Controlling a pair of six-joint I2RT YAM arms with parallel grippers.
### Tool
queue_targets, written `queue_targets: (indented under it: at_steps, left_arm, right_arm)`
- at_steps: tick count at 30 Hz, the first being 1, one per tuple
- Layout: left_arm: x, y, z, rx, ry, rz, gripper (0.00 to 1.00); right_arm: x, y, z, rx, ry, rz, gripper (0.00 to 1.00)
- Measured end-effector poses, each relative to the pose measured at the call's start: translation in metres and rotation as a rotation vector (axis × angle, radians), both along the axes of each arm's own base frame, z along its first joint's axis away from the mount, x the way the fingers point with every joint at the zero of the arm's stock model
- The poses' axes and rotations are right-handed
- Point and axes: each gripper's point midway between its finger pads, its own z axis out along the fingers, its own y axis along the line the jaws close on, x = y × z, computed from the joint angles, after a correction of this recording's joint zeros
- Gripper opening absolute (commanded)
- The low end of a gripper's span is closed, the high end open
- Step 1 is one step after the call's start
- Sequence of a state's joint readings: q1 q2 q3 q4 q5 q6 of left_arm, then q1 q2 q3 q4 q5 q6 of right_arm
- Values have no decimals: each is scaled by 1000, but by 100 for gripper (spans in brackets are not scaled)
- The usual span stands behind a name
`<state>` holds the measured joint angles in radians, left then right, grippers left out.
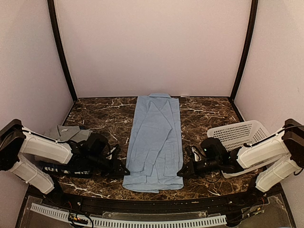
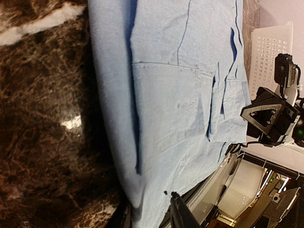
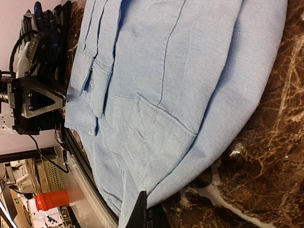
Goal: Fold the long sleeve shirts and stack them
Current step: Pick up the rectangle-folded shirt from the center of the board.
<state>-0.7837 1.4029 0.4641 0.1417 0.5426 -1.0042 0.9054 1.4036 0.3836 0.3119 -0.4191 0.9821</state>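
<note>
The light blue shirt is lying folded lengthwise on the table, with crosswise folding and stacking left to do. The right tool is sitting pressed together at its hem. The left tool is standing partly open.

I count three long sleeve shirts: one light blue shirt, one grey shirt, one dark navy shirt. One white basket. Two claws of mine: left claw, right claw

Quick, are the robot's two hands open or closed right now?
Left gripper: partly open; it sits at the light blue shirt corner.
Right gripper: shut at the shirt's edge; whether it holds cloth, cannot tell.
</note>
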Motion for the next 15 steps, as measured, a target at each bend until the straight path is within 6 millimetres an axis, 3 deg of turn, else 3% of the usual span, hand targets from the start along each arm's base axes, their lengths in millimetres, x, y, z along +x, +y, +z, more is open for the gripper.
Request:
queue_targets:
  at_steps: [10,15]
  left_arm:
    - [10,-2,-11,-1,-5,52,39]
    - [20,-8,-12,-13,-15,62,30]
  right_arm:
    - [0,0,-5,-11,12,-2,0]
    - [0,0,-5,-12,13,-2,0]
